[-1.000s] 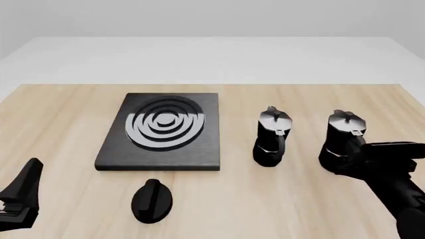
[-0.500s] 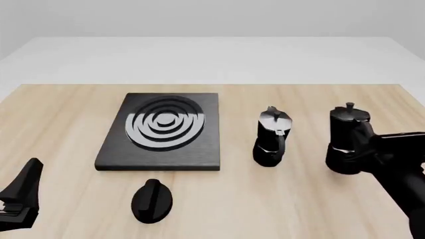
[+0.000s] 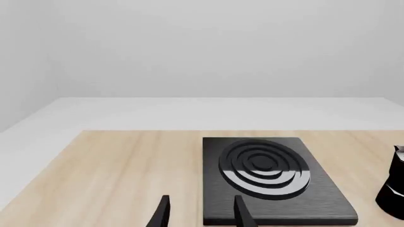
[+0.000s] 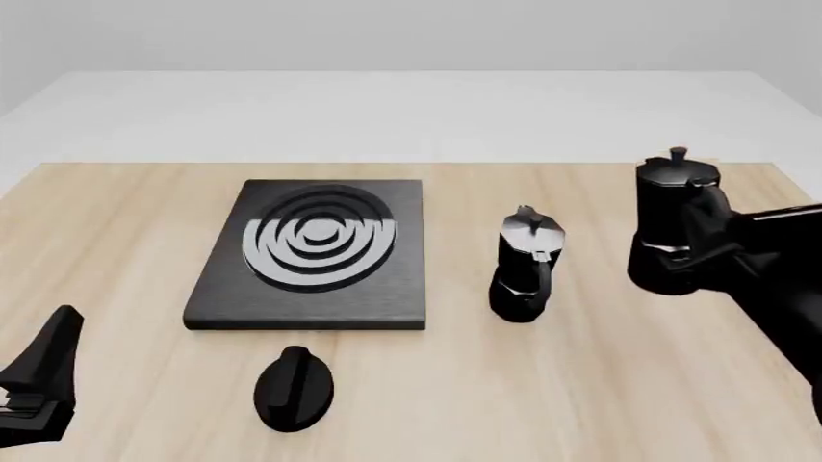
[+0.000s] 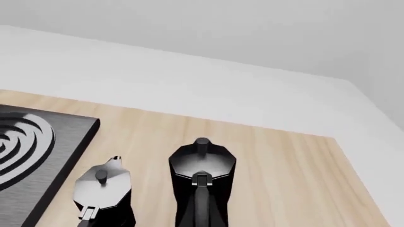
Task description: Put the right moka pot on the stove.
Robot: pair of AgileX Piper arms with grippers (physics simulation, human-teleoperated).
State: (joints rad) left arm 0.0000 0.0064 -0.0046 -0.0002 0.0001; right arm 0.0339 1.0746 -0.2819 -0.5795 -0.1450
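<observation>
To the left of our right gripper [image 4: 714,252] and the right pot [image 4: 672,223] it holds, the second pot [image 4: 526,265] stands upright between it and the stove [image 4: 314,252]. The stove top is bare. The dial [image 4: 295,387] sits nearer us, below that line. Our left gripper [image 4: 33,385] hangs well apart.

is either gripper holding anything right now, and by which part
The right gripper holds the right moka pot by its handle side, raised off the table. The left gripper is open, holding nothing.

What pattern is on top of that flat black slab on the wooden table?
Concentric silver-grey rings on the flat black rectangular stove, clearest in the front view.
</observation>
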